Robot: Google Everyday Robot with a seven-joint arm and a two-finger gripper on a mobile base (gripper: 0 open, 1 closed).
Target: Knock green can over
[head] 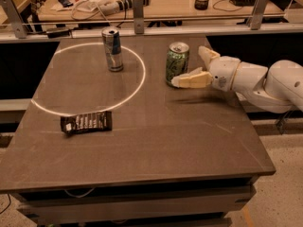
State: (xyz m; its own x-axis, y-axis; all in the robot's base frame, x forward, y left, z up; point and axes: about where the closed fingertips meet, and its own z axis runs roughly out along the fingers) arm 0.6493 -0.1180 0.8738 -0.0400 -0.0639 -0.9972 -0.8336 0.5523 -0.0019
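Note:
The green can (176, 62) stands upright on the dark table (142, 145), right of the white circle marked on it. My gripper (190, 66) comes in from the right at can height, with the white arm (265, 84) behind it. Its fingers are spread open: the near finger (189, 81) reaches the can's lower right side and looks to be touching it, while the far finger (207, 56) points up and back, just right of the can. Nothing is held.
A slimmer silver-and-blue can (112, 48) stands inside the white circle (137, 86) at the back. A dark snack packet (86, 122) lies at the circle's front edge. A cluttered desk with metal posts (137, 6) runs behind the table.

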